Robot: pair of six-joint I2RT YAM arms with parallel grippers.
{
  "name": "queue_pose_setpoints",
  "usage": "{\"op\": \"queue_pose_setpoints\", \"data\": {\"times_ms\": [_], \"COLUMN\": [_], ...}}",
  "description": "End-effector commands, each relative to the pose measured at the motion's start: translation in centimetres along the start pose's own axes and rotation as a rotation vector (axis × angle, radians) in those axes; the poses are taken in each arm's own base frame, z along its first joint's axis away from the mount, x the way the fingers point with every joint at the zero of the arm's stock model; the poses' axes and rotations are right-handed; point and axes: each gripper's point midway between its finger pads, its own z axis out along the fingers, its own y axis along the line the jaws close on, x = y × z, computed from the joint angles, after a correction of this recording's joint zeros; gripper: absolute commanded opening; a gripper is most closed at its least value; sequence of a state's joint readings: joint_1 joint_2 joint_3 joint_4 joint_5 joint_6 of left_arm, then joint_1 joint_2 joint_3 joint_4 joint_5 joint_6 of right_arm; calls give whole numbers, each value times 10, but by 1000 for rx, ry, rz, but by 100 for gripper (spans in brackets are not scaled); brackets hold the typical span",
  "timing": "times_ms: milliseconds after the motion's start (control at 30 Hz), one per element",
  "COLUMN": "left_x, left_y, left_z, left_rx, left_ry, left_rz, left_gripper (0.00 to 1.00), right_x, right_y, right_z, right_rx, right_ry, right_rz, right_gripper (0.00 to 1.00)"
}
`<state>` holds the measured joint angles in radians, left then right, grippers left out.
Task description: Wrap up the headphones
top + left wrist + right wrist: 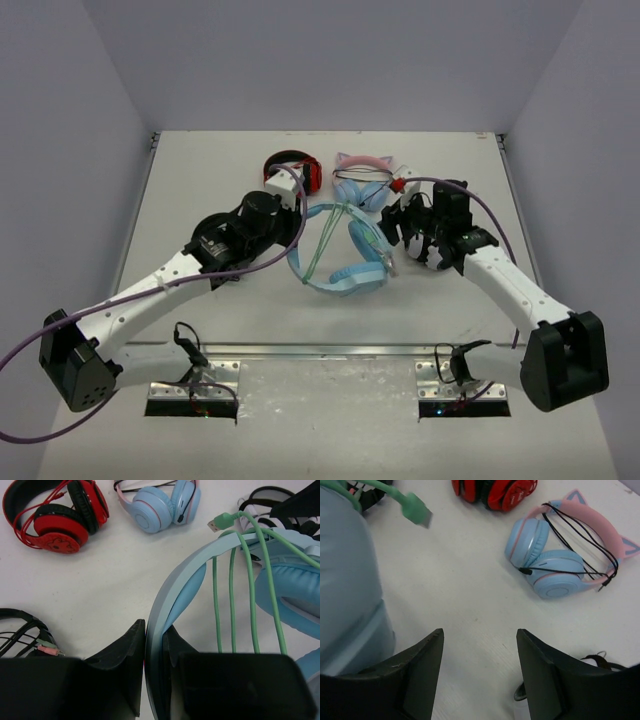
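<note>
While the left gripper (154, 635) clamps its two black fingers (120, 655) shut on the wide blue headband of the headphones (200, 565), the right gripper (480, 650) stands with its jaws spread apart and only bare table (470, 595) between them.

From the left gripper the headband arcs away ahead and to the right, toward a padded light-blue ear cup. Just right of the fingers, several strands of the mint-green cable (216, 605) cross the inside of the band, and its USB plug (216, 524) pokes out past the top of the arc. Well ahead and to the left lies a red-and-black pair (55, 525); straight ahead, equally far, lies the cat-ear pair (152, 510). Close on the left side of the fingers sit black leads with pink and green jack plugs (47, 650).

Seen from the right gripper, the headphones fill the space at its left finger; whether they touch it cannot be told. The plug hangs blurred ahead and to the left, and the cat-ear pair rests ahead to the right, well apart.

From above, the headphones lie between the two grippers.
</note>
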<state>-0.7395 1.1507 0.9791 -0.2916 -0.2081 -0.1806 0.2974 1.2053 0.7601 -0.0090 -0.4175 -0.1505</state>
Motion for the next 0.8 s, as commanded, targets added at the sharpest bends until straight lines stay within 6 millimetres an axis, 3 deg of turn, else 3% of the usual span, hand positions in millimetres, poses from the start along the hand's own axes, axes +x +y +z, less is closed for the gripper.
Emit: {"op": "queue_pose_setpoints", "data": {"times_ms": [0,100,167,200,233,300,333,367,433,500,600,733,767], "left_x": [-51,-50,-46,-45,-44,-43,-42,-46,-48,-52,-56,-48,-42], "left_y": [-25,-23,-18,-15,-14,-11,-10,-9,-10,-15,-8,-17,-19], "left_z": [-4,-1,3,6,8,15,18,19,24,26,34,41,46], "left_rx": [136,142,134,132,138,143,147,152,188,246,257,451,495], "left_ry": [-172,-174,-165,-158,-154,-139,-132,-136,-128,-117,-107,-104,-94], "left_rz": [-88,-100,-105,-108,-102,-88,-77,-45,-8,33,166,309,321], "left_gripper": [0,0,0,0,1,0,0,0,0,0,1,1,0], "right_x": [-29,-29,-23,-29,-19,-22,-35,-26,-36,-33,-39,-57,-65], "right_y": [-28,-45,-64,-72,-88,-100,-110,-120,-132,-138,-131,-96,-90], "right_z": [-3,-5,-7,-8,-18,-28,-36,-51,-68,-89,-113,-123,-134], "right_rx": [81,138,221,259,364,438,484,574,633,719,748,615,615], "right_ry": [-69,-48,3,3,61,84,69,119,109,125,83,-15,-56], "right_rz": [63,116,168,214,255,327,340,373,425,485,556,565,552], "right_gripper": [62,64,70,74,76,79,99,99,99,99,99,99,99]}}
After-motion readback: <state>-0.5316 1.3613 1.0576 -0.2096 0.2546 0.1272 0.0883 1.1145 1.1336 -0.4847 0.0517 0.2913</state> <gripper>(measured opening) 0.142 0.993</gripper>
